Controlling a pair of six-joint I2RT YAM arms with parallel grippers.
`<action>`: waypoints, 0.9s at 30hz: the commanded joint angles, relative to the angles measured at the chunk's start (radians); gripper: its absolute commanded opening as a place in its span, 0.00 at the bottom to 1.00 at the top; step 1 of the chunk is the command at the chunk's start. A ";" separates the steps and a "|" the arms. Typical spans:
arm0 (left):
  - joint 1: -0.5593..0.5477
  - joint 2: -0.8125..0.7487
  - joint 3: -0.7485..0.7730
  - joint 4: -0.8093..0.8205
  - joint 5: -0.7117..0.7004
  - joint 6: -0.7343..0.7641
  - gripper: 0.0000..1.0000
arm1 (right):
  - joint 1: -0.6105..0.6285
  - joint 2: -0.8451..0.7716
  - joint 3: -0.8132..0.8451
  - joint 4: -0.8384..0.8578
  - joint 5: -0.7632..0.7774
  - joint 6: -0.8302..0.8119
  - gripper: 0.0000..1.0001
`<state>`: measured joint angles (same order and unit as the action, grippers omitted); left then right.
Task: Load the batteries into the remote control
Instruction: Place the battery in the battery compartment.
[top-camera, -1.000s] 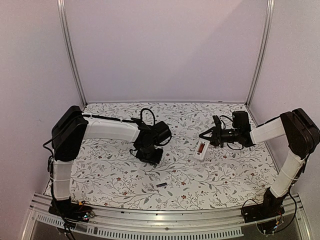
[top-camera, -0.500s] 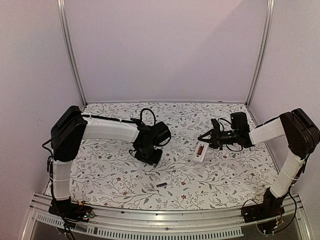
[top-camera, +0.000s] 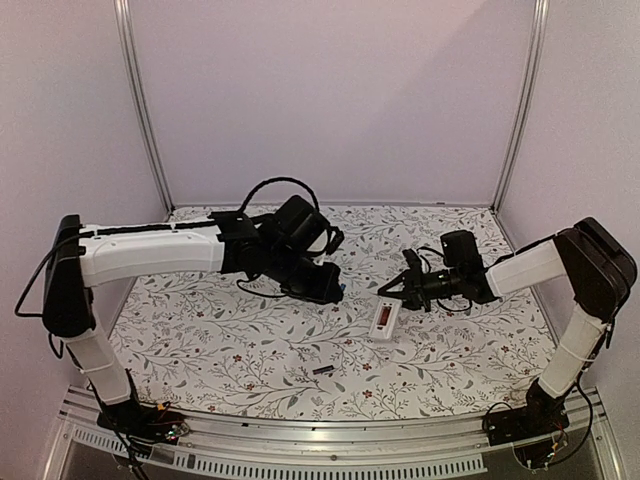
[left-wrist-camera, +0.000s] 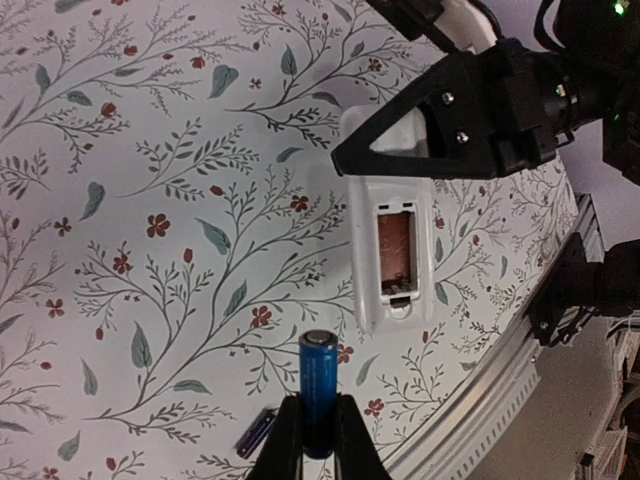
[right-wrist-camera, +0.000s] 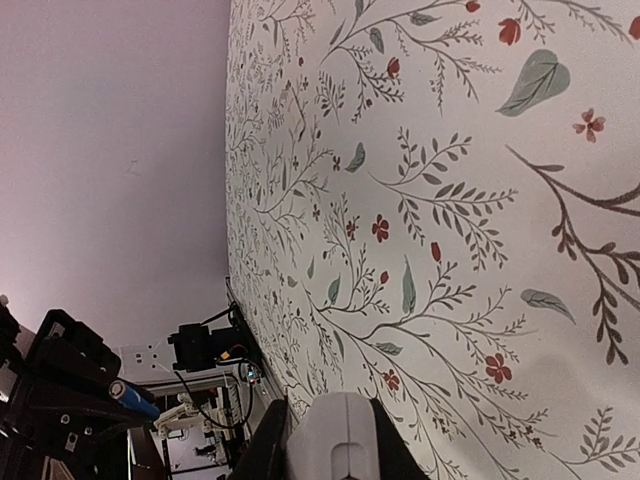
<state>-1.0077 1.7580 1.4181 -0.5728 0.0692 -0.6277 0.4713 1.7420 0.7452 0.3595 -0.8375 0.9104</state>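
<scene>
Surface (top-camera: 200, 330): flat, covered in white material printed with grey-green leafy sprigs and small red flowers. Black battery (top-camera: 322, 370): lying flat on the print near the front edge, about mid-width. Remote control (top-camera: 384, 322): white, right of centre, well apart from the black battery, battery bay (left-wrist-camera: 397, 250) facing up and empty; contact with the surface not confirmable.
</scene>
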 joint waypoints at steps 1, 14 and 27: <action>-0.010 0.031 -0.013 0.072 0.239 -0.083 0.00 | 0.046 0.009 0.033 0.007 0.049 0.046 0.00; -0.033 0.108 -0.013 0.100 0.337 -0.174 0.00 | 0.138 0.067 0.097 0.111 0.052 0.134 0.00; 0.012 0.139 0.009 -0.012 0.255 -0.224 0.00 | 0.156 0.074 0.109 0.133 0.050 0.138 0.00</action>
<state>-1.0180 1.8786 1.4113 -0.5316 0.3515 -0.8246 0.6144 1.8030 0.8318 0.4633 -0.7910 1.0401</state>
